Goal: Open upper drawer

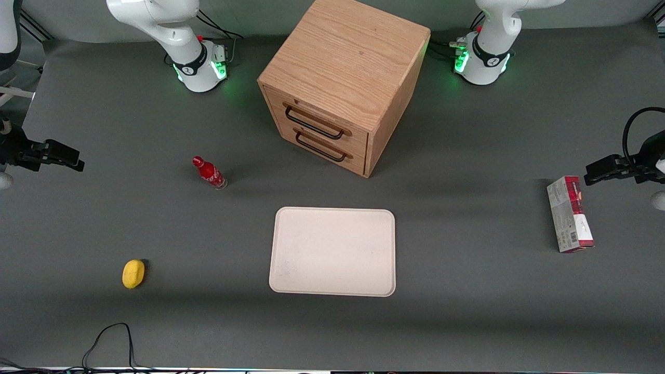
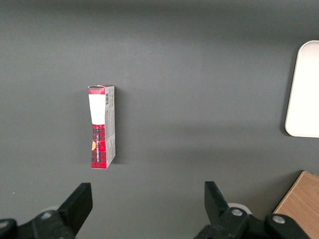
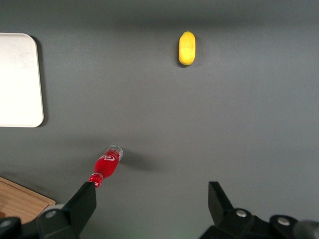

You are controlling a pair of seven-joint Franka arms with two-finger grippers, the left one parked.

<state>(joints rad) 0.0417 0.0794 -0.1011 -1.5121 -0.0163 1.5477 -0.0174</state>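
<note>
Drawers first: the upper drawer (image 1: 317,120) sits shut, flush in the face of the wooden cabinet (image 1: 345,67), its thin black bar handle (image 1: 314,122) running across the front; the lower drawer (image 1: 321,146) just under it is shut too. The cabinet stands on the grey table (image 1: 467,291) between the two arm bases, turned so its drawer face points toward about seven o'clock in the front view.

Out at the working arm's end of the table, at roughly nine o'clock from the cabinet and well apart from it, hangs the tool (image 1: 78,162) (dark, held above the table, touching nothing). In its own wrist view the tool (image 3: 152,199) has its two fingers (image 3: 83,200) spread wide with only bare table between them.

A small red bottle (image 1: 209,173) stands near the cabinet, in front of the drawers. A white tray (image 1: 333,251) lies flat at six o'clock from the cabinet, nearer the front camera. A yellow lemon (image 1: 133,273) rests at about seven o'clock from the bottle. A red-and-grey box (image 1: 569,214) lies toward the parked arm's end.
</note>
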